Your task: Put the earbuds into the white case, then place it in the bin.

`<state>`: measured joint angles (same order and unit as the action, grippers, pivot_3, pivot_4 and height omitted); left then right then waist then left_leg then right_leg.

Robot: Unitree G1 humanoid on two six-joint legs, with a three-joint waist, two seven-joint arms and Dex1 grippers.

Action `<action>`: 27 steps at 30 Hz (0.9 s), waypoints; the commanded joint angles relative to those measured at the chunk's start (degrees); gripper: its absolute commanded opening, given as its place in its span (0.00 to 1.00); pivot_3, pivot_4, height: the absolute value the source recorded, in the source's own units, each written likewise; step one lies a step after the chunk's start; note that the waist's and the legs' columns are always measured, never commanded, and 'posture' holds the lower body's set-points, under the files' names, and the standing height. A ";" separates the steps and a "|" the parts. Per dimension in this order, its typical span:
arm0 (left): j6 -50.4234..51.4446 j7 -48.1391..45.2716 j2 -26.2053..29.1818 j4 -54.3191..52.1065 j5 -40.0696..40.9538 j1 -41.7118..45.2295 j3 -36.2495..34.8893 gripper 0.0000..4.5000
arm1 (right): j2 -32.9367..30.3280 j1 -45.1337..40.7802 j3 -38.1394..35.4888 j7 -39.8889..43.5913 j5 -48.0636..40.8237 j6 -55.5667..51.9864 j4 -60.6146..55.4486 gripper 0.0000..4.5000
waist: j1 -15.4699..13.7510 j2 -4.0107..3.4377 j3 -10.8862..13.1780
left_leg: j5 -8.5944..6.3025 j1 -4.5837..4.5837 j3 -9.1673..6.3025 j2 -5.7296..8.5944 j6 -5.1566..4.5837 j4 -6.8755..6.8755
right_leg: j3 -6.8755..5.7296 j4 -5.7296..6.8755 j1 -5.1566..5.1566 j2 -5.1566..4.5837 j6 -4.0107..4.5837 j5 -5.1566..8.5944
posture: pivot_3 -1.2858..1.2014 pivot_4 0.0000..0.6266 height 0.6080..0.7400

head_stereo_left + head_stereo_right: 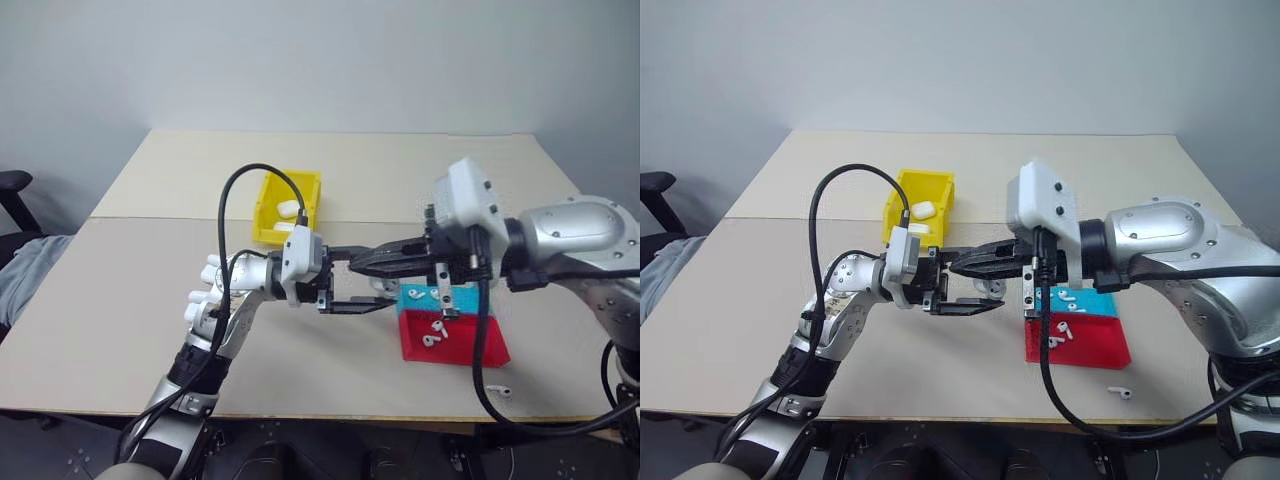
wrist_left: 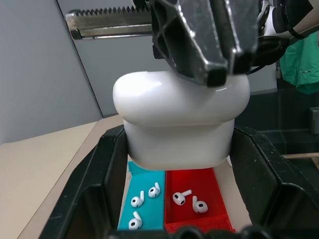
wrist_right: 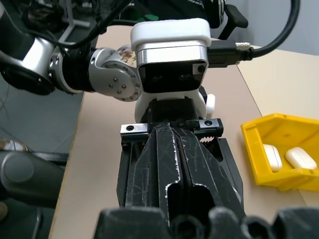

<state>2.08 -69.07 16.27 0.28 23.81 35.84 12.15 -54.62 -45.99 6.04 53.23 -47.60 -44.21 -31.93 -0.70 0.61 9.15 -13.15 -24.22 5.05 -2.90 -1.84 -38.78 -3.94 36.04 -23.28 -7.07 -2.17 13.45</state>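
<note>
You had the left gripper (image 2: 179, 219) clamped on the white case (image 2: 179, 124) (right gripper (image 2: 219, 74) closed, pressing its lid); harder pressing risked tipping it out.

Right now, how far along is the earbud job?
Two white cases already lie in the yellow plastic bin. The left tool grips a glossy white open case, with the shut right tool pressing its lid. It isn't binned yet; white earbuds remain in both trays.

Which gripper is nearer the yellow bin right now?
Left. The left gripper, shut on the white case, sits just in front of the bin; the right gripper reaches in from farther right.
</note>
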 commanded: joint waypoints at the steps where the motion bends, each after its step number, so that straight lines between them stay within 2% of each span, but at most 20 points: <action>1: -1.36 -0.07 -0.05 -1.89 0.75 0.37 -0.93 0.62 | -1.19 0.72 -0.48 2.16 3.82 2.05 -1.07 0.01 | -0.01 0.00 0.00 | 0.00 0.00 0.01 0.00 0.00 0.00 | 0.00 0.00 0.00 0.00 0.00 0.00 | 0.52 0.24 1.00; 8: -1.12 0.41 -0.02 -2.51 0.96 0.06 -1.54 0.62 | -5.18 5.11 -3.54 6.30 7.48 4.78 -0.61 0.01 | -0.04 0.00 0.00 | 0.00 -0.01 0.04 0.02 0.00 -0.02 | 0.00 -0.02 0.01 -0.01 0.00 0.00 | 0.52 0.24 1.00; 13: -1.65 0.70 -0.25 -1.96 0.95 0.08 -1.88 0.62 | -3.38 2.73 -7.75 5.26 3.05 2.62 0.92 0.01 | 0.07 0.00 0.00 | 0.00 0.04 0.02 0.00 0.00 -0.01 | 0.01 0.02 0.02 0.00 0.00 0.00 | 0.52 0.24 1.00; 18: -1.56 0.64 0.12 -1.61 1.12 0.67 -2.59 0.62 | -4.92 3.34 -6.07 7.09 7.76 4.88 1.76 0.01 | 0.02 0.00 0.00 | 0.00 0.03 0.03 0.00 0.00 0.00 | 0.01 0.00 0.01 0.00 0.00 0.00 | 0.52 0.24 1.00; 24: -1.17 0.34 1.07 -1.34 0.31 0.53 -2.16 0.62 | -0.27 -1.02 -8.36 4.92 3.43 2.91 1.97 0.01 | 0.16 0.00 0.00 | 0.00 0.04 0.03 0.00 0.01 0.00 | 0.02 0.03 0.00 -0.01 0.00 0.00 | 0.52 0.24 1.00; 27: -1.90 -0.12 0.91 -0.91 -0.35 0.59 -1.40 0.62 | 0.87 -2.40 -6.81 4.91 3.86 2.79 1.67 0.01 | 0.04 0.00 0.00 | 0.01 0.03 0.03 -0.01 0.01 0.01 | 0.00 0.03 0.00 0.00 0.01 0.00 | 0.52 0.24 1.00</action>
<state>1.44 -68.86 17.41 0.38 23.37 35.48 10.54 -54.23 -47.27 0.52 58.50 -43.46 -41.35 -29.29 -0.66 0.61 9.15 -13.15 -24.19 5.09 -2.90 -1.83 -38.77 -3.93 36.05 -23.25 -7.07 -2.16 13.45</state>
